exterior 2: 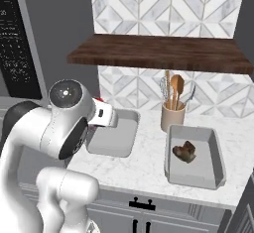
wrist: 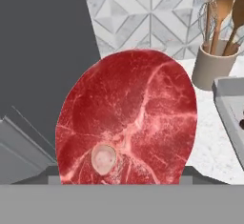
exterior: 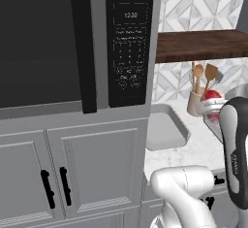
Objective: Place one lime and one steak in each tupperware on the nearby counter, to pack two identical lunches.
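My gripper (wrist: 125,174) is shut on a red marbled steak (wrist: 127,118) with a small round bone, which hangs upright in front of the hand camera. A red edge of the same steak (exterior: 211,95) shows by the hand. The hand (exterior 2: 102,115) hovers by the left tupperware (exterior 2: 115,134), a light-grey tray with nothing in it. To its right, the second tupperware (exterior 2: 203,170) holds a dark-brown steak (exterior 2: 184,151). Both trays rest on the white marble counter (exterior 2: 144,170). The limes are out of view.
A beige cup of wooden utensils (exterior 2: 172,114) stands at the back between the trays. A dark wooden shelf (exterior 2: 158,52) hangs above the counter. A tall grey unit with a black microwave (exterior: 127,42) rises at the left. My own arm (exterior 2: 59,128) hides part of the left tray.
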{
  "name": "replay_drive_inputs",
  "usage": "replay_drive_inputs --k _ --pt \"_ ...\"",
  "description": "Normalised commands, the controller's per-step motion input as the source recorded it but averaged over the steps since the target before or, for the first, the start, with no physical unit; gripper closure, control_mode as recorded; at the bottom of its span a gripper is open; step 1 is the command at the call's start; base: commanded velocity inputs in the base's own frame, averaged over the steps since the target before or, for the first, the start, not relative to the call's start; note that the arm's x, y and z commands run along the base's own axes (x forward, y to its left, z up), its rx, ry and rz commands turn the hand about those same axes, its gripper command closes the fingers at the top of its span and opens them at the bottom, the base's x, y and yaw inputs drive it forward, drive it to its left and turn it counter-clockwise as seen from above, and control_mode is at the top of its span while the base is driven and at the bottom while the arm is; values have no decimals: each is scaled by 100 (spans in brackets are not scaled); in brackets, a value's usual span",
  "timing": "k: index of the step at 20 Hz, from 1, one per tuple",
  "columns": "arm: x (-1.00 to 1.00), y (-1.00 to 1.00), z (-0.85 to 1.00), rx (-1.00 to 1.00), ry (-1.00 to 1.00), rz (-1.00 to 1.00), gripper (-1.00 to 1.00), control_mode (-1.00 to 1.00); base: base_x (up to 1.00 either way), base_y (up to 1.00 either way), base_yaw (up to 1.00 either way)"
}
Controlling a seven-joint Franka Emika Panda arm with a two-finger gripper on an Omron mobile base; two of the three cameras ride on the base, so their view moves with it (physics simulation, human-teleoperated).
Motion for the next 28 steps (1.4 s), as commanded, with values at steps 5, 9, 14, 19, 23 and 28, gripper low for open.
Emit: replay_drive_inputs --k 5,9,14,19,23,28 --pt "69 5 -63 14 18 8 100 -100 0 0 0" --pt "58 19 -68 7 0 1 100 -100 0 0 0" --pt "83 25 -58 0 7 9 100 -100 0 0 0" --pt "73 0 -54 0 10 17 100 -100 0 0 0" --pt "57 0 -51 0 2 19 100 -100 0 0 0" --pt "44 5 -35 0 9 15 100 -100 0 0 0"
